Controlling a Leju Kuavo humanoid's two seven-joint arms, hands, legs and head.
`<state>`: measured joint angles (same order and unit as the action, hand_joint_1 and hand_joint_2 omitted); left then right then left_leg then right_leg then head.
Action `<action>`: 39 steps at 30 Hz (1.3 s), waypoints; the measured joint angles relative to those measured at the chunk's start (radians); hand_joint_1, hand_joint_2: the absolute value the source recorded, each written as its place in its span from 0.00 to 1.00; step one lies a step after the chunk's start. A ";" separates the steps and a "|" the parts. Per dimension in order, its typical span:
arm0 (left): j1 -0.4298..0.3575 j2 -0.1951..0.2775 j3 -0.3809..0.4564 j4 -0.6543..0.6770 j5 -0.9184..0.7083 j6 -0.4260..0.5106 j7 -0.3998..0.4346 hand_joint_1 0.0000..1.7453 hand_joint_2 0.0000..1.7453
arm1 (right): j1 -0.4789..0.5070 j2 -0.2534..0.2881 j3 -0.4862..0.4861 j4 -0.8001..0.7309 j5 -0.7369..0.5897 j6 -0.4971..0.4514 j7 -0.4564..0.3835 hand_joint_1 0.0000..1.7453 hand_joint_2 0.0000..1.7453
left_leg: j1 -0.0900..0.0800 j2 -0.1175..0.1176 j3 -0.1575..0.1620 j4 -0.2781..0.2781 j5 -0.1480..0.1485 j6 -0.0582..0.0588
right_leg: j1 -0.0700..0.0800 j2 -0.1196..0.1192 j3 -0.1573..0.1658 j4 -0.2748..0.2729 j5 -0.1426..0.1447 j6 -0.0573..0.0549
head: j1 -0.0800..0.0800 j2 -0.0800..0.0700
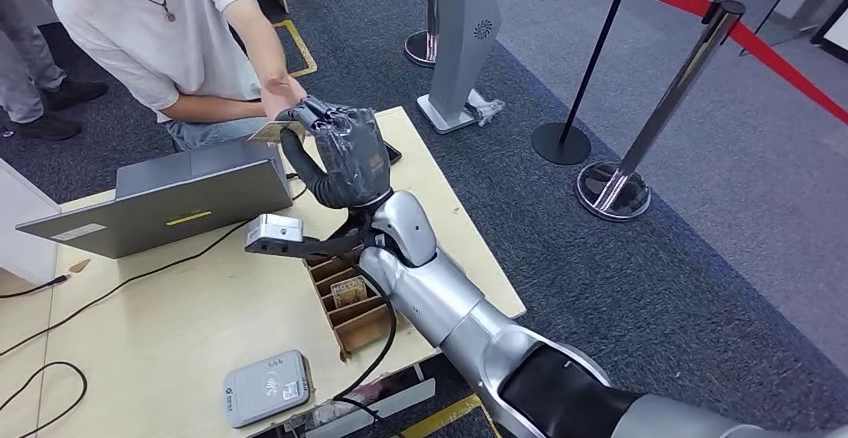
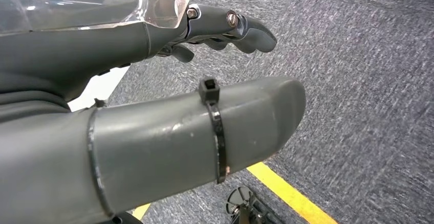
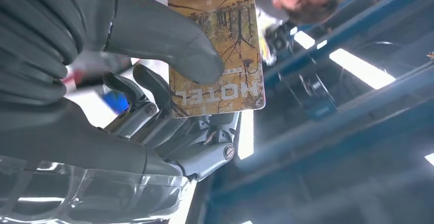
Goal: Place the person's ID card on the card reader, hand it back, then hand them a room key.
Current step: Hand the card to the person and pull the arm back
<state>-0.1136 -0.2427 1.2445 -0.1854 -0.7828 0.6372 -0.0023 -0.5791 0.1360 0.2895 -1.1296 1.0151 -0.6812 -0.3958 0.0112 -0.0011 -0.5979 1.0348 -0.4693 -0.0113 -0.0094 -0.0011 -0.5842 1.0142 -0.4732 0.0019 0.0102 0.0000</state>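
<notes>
Behind table [image 1: 150,328], laptop [image 1: 165,198], person's palm [image 1: 278,93] meets room key [image 3: 217,45].

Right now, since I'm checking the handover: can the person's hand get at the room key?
Probably yes: the right hand holds the room key up beside the person's open hand, with nothing between them.

Left hand [image 2: 169,96] over grey carpet [image 2: 358,81]

"hotel" on the room key [image 3: 220,45]
</notes>
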 joint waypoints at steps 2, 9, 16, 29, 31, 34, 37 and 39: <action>0.000 -0.001 -0.001 0.000 -0.001 0.004 0.008 0.00 0.00 | 0.000 0.028 -0.053 0.007 0.113 0.000 -0.008 1.00 1.00 | 0.000 0.000 0.000 0.000 0.000 0.000 | 0.000 0.000 0.000 0.000 0.000 0.000 | 0.000 0.000; -0.001 -0.004 -0.001 0.000 0.002 0.007 0.030 0.00 0.00 | -0.004 0.108 -0.133 0.061 0.296 0.000 0.027 1.00 1.00 | 0.000 0.000 0.000 0.000 0.000 0.000 | 0.000 0.000 0.000 0.000 0.000 0.000 | 0.000 0.000; -0.001 -0.004 -0.001 0.000 0.011 0.006 0.029 0.00 0.00 | -0.027 0.134 -0.122 0.136 0.281 0.000 0.084 0.70 1.00 | 0.000 0.000 0.000 0.000 0.000 0.000 | 0.000 0.000 0.000 0.000 0.000 0.000 | 0.000 0.000; 0.000 -0.004 0.000 0.000 0.015 0.007 0.025 0.00 0.00 | -0.055 0.134 -0.107 0.214 0.270 0.000 0.121 0.00 1.00 | 0.000 0.000 0.000 0.000 0.000 0.000 | 0.000 0.000 0.000 0.000 0.000 0.000 | 0.000 0.000; 0.000 -0.004 0.000 0.000 0.015 0.007 0.024 0.00 0.00 | -0.061 0.134 -0.101 0.223 0.260 0.000 0.124 0.00 1.00 | 0.000 0.000 0.000 0.000 0.000 0.000 | 0.000 0.000 0.000 0.000 0.000 0.000 | 0.000 0.000; 0.000 -0.004 0.000 0.000 0.017 0.007 0.024 0.00 0.00 | -0.070 0.133 -0.092 0.238 0.239 0.000 0.126 0.00 0.75 | 0.000 0.000 0.000 0.000 0.000 0.000 | 0.000 0.000 0.000 0.000 0.000 0.000 | 0.000 0.000; 0.000 -0.004 0.001 0.000 0.021 0.012 0.025 0.00 0.00 | -0.082 0.132 -0.080 0.260 0.195 0.000 0.115 0.00 0.00 | 0.000 0.000 0.000 0.000 0.000 0.000 | 0.000 0.000 0.000 0.000 0.000 0.000 | 0.000 0.000; 0.000 -0.004 0.002 0.000 0.025 0.015 0.026 0.00 0.00 | -0.089 0.131 -0.064 0.279 0.153 0.002 0.103 0.00 0.00 | 0.000 0.000 0.000 0.000 0.000 0.000 | 0.000 0.000 0.000 0.000 0.000 0.000 | 0.000 0.000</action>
<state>-0.1140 -0.2472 1.2461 -0.1854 -0.7573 0.6517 0.0237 -0.6685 0.2671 0.2255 -0.8501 1.1684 -0.6796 -0.2926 0.0112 -0.0009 -0.5979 1.0348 -0.4692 -0.0113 -0.0094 -0.0008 -0.5843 1.0142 -0.4732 0.0019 0.0102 0.0000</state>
